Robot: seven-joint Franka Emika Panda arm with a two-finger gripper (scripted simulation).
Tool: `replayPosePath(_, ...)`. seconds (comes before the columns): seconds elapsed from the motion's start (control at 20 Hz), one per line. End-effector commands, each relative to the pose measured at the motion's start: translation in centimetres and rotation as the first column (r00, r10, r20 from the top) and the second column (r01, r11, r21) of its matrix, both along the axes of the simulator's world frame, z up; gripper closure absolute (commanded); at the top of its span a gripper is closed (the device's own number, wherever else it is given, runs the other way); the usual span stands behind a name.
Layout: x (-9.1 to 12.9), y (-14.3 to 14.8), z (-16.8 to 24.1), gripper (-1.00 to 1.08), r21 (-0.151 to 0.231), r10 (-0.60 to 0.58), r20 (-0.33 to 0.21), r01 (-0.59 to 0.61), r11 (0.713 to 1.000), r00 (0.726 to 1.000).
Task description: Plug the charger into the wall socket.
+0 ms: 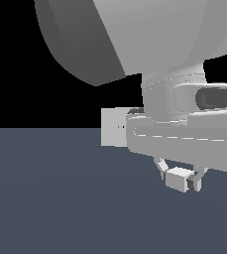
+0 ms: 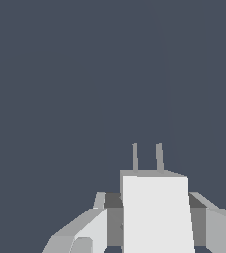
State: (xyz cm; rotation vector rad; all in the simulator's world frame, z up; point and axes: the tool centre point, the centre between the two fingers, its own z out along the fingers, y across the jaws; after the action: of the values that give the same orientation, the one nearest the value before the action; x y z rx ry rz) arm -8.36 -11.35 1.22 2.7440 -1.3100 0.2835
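Note:
The charger [image 1: 177, 179] is a small off-white block held between the fingers of my gripper [image 1: 179, 179], which is shut on it a little above the dark floor. In the wrist view the charger [image 2: 156, 212] fills the space between the two fingers [image 2: 113, 217], and its two thin prongs [image 2: 147, 157] stick out from its far face. The wall socket [image 1: 113, 127] is a flat upright off-white plate with two tiny marks at its centre, standing on the exterior view's left of the gripper; the arm covers its right part. It does not appear in the wrist view.
The arm's large grey links [image 1: 135, 39] fill the upper part of the exterior view, and the hand body [image 1: 184, 139] stretches across in front of the socket. A dark blue-grey floor [image 1: 60, 198] spreads below.

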Motion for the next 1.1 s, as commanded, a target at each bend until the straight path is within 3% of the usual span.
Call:
replayPosePath(0.0,0.1,0.1,0.2,1.08,0.0,0.012,0.001,-0.012,1.0,1.0)
replayPosePath(0.35,1.1,1.1,1.3,1.08,-0.002,0.118,0.001,-0.118,0.993,0.993)
replayPosePath(0.6,2.2,2.4,2.7,1.08,-0.004,0.247,0.002,-0.247,0.969,0.969)
replayPosePath(0.8,3.1,3.9,4.2,1.08,-0.006,0.374,0.002,-0.374,0.928,0.928)
replayPosePath(1.05,3.8,6.0,6.0,1.08,-0.007,0.524,0.001,-0.524,0.852,0.852)
